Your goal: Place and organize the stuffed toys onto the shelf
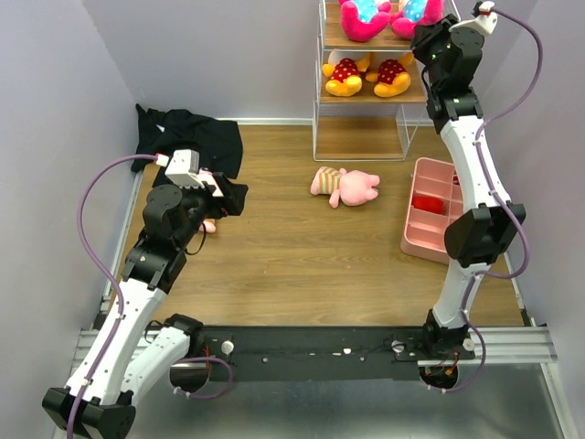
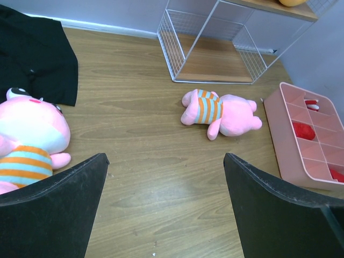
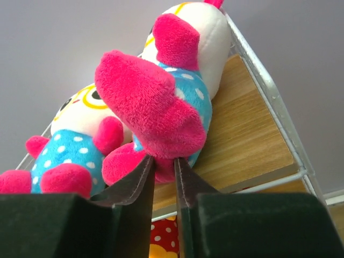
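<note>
1. The right tool (image 3: 164, 160) has its two flat black fingers drawn close, with only a thin slit between them. Their tips meet the underside of a fuzzy magenta foot; whether they nip the plush cannot be told.
2. That foot belongs to a white-and-magenta toy (image 3: 183, 80) in a blue, white-dotted dress. It lies just above the tips on a brown wood-grain board (image 3: 252, 129) of the shelf (image 3: 271, 94), a white wire frame.
3. Up and left of the tips, its twin (image 3: 80, 134) lies on the same board, the two touching side by side.
4. Below the tool, on the next board down, two yellow toys (image 1: 345, 75) in red dotted outfits sit next to each other.
5. The right arm stretches long, forward and upward from its base, with the wrist tipped so the tool points up at the board's edge.
6. The left tool (image 2: 164, 158) is spread wide with nothing between its matte black fingers. It hangs over the wood-grain surface (image 2: 150, 183).
7. Just left of its left finger lies a pale pink toy (image 2: 29, 134) in an orange-and-blue striped shirt. Ahead and slightly right, well apart, lies a second striped toy (image 2: 220, 110).
8. The left arm is folded at the elbow, with the wrist raised and the tool tilted downward.
9. Ahead-left of the left tool lies a crumpled black cloth (image 2: 37, 59). To its far right is a glossy pink tray (image 2: 279, 115) with compartments.
</note>
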### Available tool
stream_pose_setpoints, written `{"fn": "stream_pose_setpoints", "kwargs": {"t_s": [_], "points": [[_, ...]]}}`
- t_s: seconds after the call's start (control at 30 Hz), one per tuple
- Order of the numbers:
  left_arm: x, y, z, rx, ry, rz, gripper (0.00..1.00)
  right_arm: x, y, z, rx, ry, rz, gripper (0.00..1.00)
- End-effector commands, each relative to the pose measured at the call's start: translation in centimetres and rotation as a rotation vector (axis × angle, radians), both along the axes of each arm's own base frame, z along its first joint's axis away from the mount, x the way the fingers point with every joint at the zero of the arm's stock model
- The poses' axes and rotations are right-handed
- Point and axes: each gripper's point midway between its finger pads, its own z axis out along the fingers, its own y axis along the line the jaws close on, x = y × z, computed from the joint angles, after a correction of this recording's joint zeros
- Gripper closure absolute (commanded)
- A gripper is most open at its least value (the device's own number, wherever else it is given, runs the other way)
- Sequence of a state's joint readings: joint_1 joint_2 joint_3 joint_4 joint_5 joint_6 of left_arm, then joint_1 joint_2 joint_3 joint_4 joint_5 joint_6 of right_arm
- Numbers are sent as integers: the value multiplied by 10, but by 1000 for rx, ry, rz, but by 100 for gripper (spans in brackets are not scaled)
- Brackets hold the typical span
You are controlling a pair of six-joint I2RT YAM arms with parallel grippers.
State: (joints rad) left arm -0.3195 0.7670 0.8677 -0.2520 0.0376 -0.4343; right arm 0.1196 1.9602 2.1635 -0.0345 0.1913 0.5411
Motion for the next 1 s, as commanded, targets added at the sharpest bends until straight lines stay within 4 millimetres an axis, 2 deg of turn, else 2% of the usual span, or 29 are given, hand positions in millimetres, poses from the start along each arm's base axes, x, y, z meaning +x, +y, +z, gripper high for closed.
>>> {"fn": "stream_pose_setpoints", "kwargs": {"t_s": [0.0, 0.03, 0.1, 0.23, 0.63, 0.97], "points": [[1, -1, 2, -7, -13, -11, 1, 0, 4, 6, 124, -87, 98, 86], [1, -1, 2, -7, -13, -11, 1, -5, 7, 17, 155, -131, 144, 91], [1, -1, 2, -8, -15, -11, 1, -8, 10, 18, 186, -154, 184, 99], [0, -1, 2, -7, -16, -13, 1, -13, 17, 15, 272, -178, 310, 99], [-1, -2, 3, -13, -18, -17, 1, -29, 24, 25, 347, -216, 416, 99], [0, -1, 2, -10, -14, -15, 1, -26, 25, 5, 396, -183, 471, 99]]}}
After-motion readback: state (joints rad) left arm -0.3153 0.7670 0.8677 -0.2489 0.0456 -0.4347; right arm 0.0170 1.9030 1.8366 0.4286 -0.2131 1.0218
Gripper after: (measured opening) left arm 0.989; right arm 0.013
